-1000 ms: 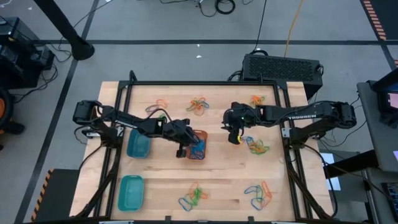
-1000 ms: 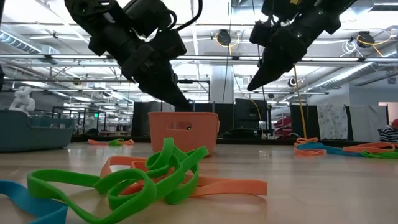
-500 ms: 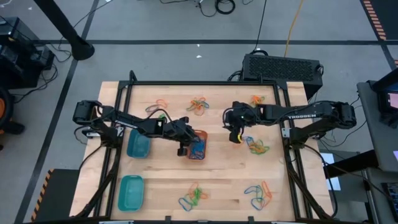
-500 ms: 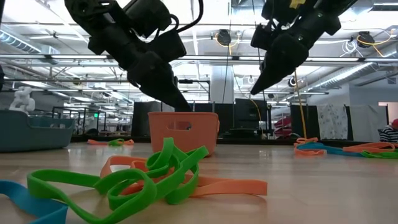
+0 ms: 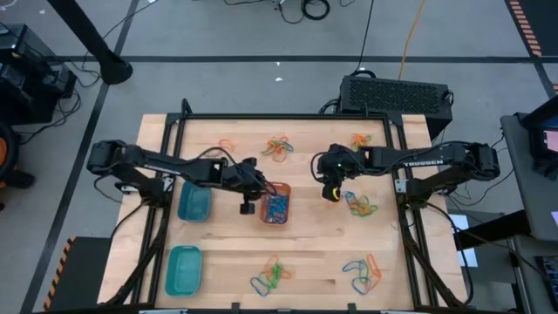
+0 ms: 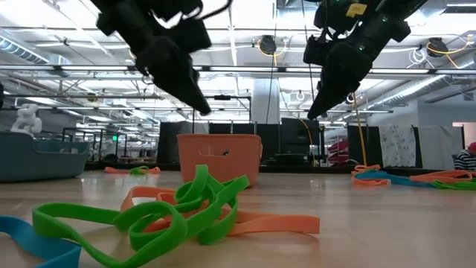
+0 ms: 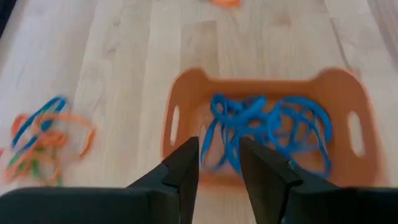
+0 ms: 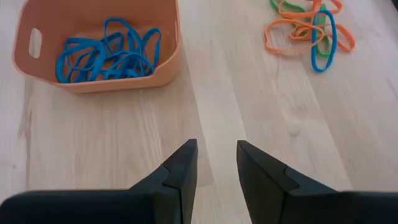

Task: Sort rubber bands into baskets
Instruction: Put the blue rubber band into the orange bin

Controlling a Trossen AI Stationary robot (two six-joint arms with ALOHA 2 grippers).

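The orange basket (image 5: pixel 276 208) stands mid-table and holds several blue rubber bands (image 7: pixel 267 127). My left gripper (image 7: pixel 219 165) hangs open above the basket's left side with nothing between its fingers; in the low view my left gripper (image 6: pixel 201 110) is clear of the rim. My right gripper (image 8: pixel 216 163) is open over bare wood to the right of the basket, and my right gripper (image 5: pixel 331 194) stands beside a mixed pile of bands (image 5: pixel 359 206). A blue-teal basket (image 5: pixel 193 202) and a teal basket (image 5: pixel 184 269) stand at the left.
Loose piles of orange, green, blue and yellow bands lie at the far middle (image 5: pixel 279 148), far right (image 5: pixel 360 139), near middle (image 5: pixel 272 275) and near right (image 5: pixel 362 272). A green and orange tangle (image 6: pixel 178 212) lies close to the low camera. A black box (image 5: pixel 397 94) sits behind the table.
My left gripper has risen out of the orange basket's mouth and drawn back a little toward the table's left edge. The blue bands stay in the basket.
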